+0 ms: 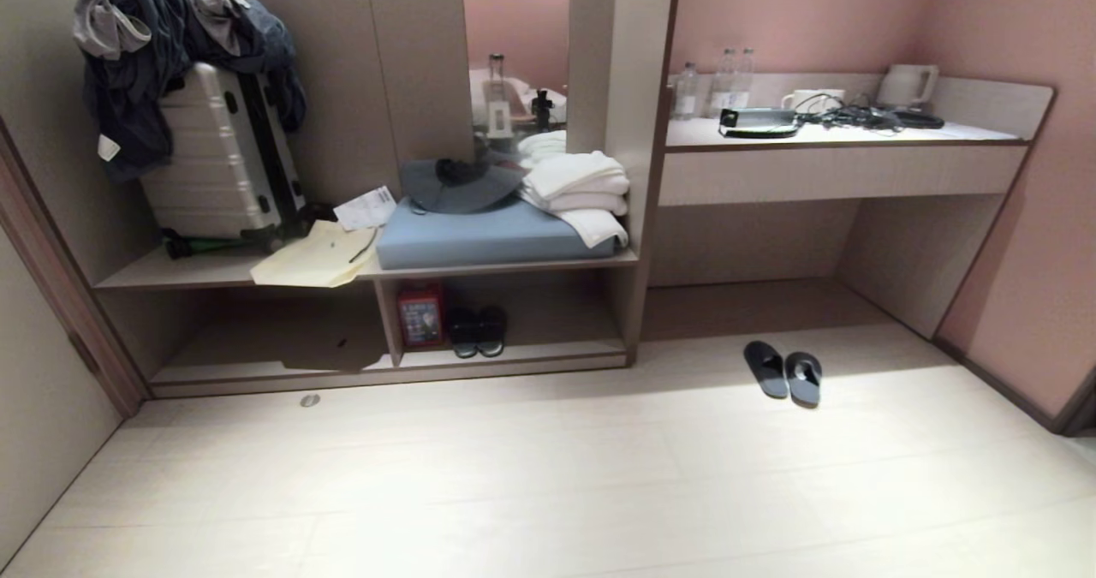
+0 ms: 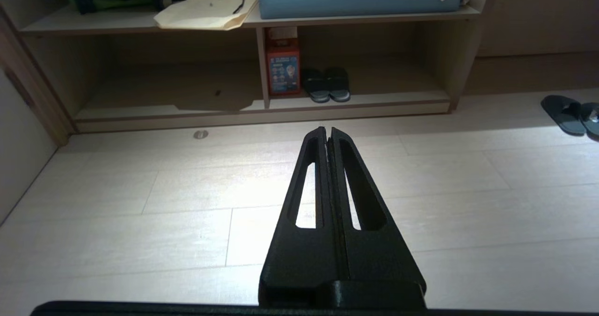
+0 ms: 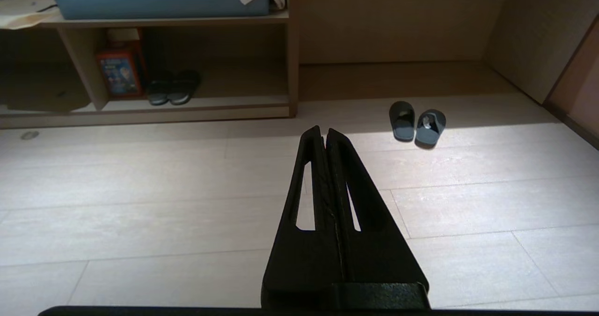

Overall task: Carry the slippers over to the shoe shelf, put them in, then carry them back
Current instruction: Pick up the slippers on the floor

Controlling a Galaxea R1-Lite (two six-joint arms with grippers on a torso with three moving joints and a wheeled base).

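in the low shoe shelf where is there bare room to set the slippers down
In the shoe shelf, the right bay has bare board between the other dark pair and the right wall; the left bay looks bare. Crowded beside the divider: the red box and that pair.

The place looked like a hotel room, near its luggage and wardrobe fittings. A built-in unit of pale wood (image 1: 616, 90) lined the pink wall. On its low shelf stood a silver suitcase (image 1: 218, 163) draped with clothes (image 1: 171, 30), and to the right of the suitcase lay papers (image 1: 321, 253), a blue cushion (image 1: 488, 234) and folded white towels (image 1: 575, 186). Further right of the suitcase, a bench (image 1: 843, 137) carried water bottles (image 1: 723, 81), cups (image 1: 809, 98) and a kettle (image 1: 909, 86). Below the cushion, a shoe shelf (image 1: 514, 357) held dark slippers (image 1: 478, 331).
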